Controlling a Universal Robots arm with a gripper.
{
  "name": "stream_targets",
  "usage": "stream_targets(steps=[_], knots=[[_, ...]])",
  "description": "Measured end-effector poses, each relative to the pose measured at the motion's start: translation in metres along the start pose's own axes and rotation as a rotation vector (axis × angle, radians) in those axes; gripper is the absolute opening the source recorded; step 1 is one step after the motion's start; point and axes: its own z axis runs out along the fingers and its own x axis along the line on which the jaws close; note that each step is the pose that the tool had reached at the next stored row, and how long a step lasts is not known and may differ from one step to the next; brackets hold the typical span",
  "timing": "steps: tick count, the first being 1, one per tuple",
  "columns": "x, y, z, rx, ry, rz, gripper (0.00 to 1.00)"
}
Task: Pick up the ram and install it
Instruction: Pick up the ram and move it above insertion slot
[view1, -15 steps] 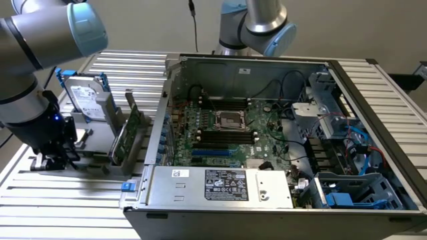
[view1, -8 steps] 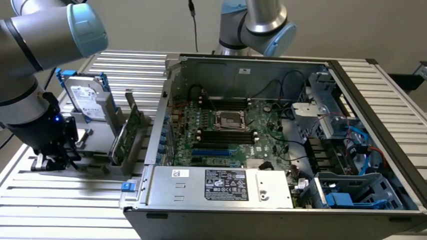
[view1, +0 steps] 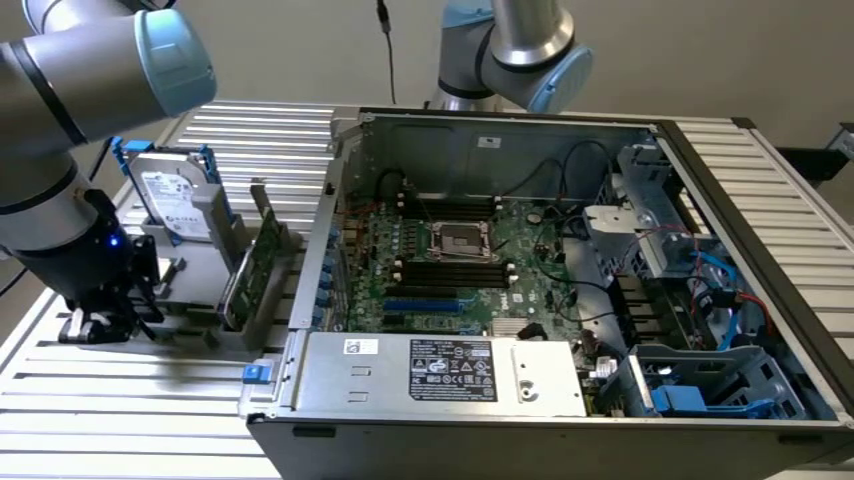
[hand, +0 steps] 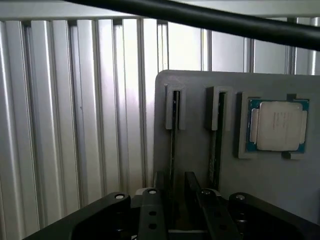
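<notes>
Wrist view: the ram (hand: 173, 145) stands on its long edge in a narrow slot of a grey holder (hand: 195, 82), so just a thin dark line of it faces the camera. Standing it up this way leaves both flat faces free for a pinch. The gripper (hand: 175, 181) sits directly over it with one finger on each side and a visible gap to the stick, so I judge the claw to be released and straddling the stick, not clenched on it. The ram has not been lifted.

A second stick (hand: 216, 140) stands in the neighbouring slot just beside it, and a processor (hand: 277, 125) lies flat in a recess further along the same holder. The holder rests on a table of ribbed aluminium slats (hand: 75, 125).

In the exterior view the gripper (view1: 107, 320) is low at the exterior view's left, near a hard drive (view1: 174, 200) and an upright expansion card (view1: 260, 265). The open computer case (view1: 747, 190) lies well apart toward the right — its motherboard (view1: 534, 285) faces up, with the black memory slots (view1: 454, 272) beside the processor socket.
</notes>
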Motion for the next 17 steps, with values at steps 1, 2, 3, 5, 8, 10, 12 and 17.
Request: stream_targets(steps=[1, 2, 3, 5, 8, 10, 12, 17], knots=[[0.0000, 0.0000, 0.0003, -0.0001, -0.0002, 0.004, 0.31], [0.0000, -0.0001, 0.0006, -0.0004, -0.0004, 0.007, 0.31], [0.0001, -0.0003, 0.0009, -0.0009, -0.0008, 0.009, 0.31], [0.0004, -0.0009, 0.0012, -0.0024, -0.0015, 0.012, 0.31], [0.0009, -0.0020, 0.0019, -0.0064, -0.0039, 0.015, 0.31], [0.0013, -0.0027, 0.0024, -0.0106, -0.0059, 0.016, 0.31], [0.0017, -0.0034, 0.0027, -0.0163, -0.0076, 0.017, 0.31], [0.0021, -0.0088, 0.0040, -0.0327, -0.0126, 0.017, 0.31]])
